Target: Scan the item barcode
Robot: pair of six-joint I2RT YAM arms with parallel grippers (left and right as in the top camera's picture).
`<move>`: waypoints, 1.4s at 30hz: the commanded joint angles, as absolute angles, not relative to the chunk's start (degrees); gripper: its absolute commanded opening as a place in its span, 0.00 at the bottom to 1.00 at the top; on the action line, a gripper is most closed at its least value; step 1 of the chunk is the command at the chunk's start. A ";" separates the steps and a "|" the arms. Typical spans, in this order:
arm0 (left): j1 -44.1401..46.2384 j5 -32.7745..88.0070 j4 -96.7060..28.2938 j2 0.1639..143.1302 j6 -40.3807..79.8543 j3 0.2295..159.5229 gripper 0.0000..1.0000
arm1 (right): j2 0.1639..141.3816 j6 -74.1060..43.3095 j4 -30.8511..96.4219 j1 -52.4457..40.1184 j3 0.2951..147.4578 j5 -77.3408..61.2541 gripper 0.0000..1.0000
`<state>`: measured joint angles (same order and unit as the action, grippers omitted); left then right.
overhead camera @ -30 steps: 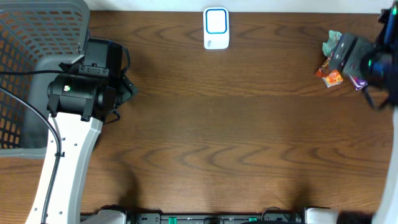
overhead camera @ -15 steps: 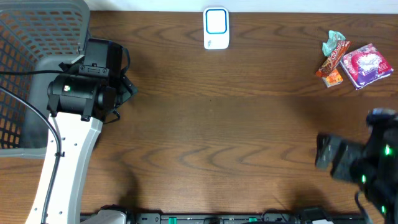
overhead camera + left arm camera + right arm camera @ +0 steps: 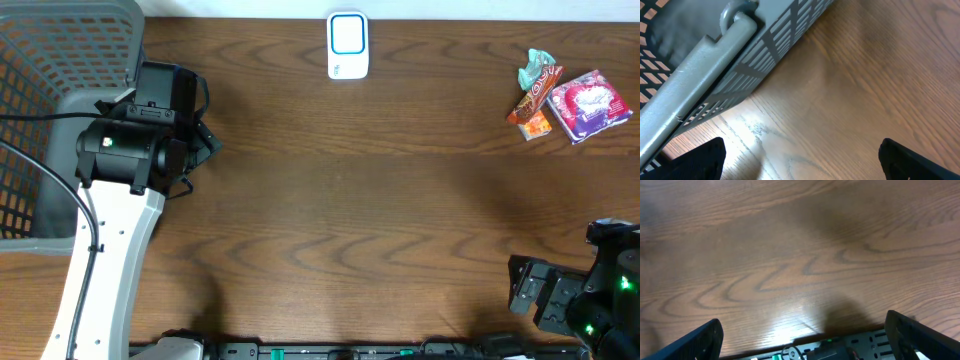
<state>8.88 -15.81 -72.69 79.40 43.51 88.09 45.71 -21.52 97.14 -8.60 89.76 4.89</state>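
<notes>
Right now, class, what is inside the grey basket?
No item shows in the visible part of the basket; the left arm covers one edge of it, and another side runs out of frame.

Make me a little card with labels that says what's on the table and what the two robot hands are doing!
Basket: gray basket, left edge
Scanner: white device, likely the scanner, far middle edge
Items: pink packet and orange wrapper, next to each other, far right
Left hand: left gripper open, empty, beside the basket
Right hand: right gripper open, empty, over bare table, away from the items
</notes>
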 commanded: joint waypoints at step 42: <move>8.69 -17.04 -72.90 78.98 43.81 88.29 0.98 | 8.47 -5.91 26.85 -7.84 19.00 -3.62 0.99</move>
<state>8.88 -15.84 -72.69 79.40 43.51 88.09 11.99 -6.68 29.50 -8.49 22.48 -2.66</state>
